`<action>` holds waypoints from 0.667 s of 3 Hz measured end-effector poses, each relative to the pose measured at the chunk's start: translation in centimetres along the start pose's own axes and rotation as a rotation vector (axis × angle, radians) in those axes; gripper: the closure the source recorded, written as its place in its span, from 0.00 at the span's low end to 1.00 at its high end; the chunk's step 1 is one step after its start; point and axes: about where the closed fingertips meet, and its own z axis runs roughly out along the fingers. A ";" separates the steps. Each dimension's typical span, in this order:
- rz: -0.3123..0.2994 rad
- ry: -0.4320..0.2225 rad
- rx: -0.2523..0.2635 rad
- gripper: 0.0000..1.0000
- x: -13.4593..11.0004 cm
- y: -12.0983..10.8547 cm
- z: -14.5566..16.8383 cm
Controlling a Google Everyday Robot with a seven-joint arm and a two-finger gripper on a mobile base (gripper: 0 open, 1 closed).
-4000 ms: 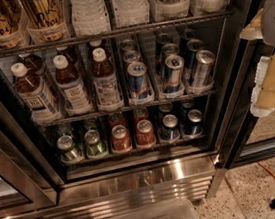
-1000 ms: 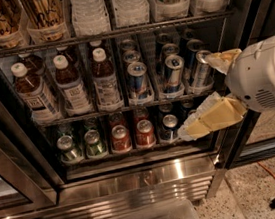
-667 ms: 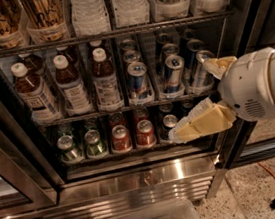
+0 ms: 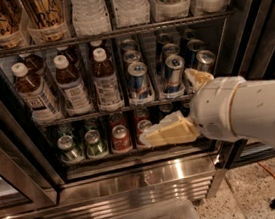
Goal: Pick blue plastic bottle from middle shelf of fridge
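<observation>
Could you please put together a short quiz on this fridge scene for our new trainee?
1. True or false: the gripper is holding the blue-label bottle.
2. What is the gripper level with? A. the drinks on the top shelf B. the bottle caps C. the short cans on the lower rack
3. How many white-capped bottles stand in the front row of the middle shelf?

Key: 1. False: the bottle stands on the shelf, up and to the left of the gripper. 2. C. 3. Three.
</observation>
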 end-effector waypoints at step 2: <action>-0.001 -0.118 0.000 0.00 -1.2 1.7 3.2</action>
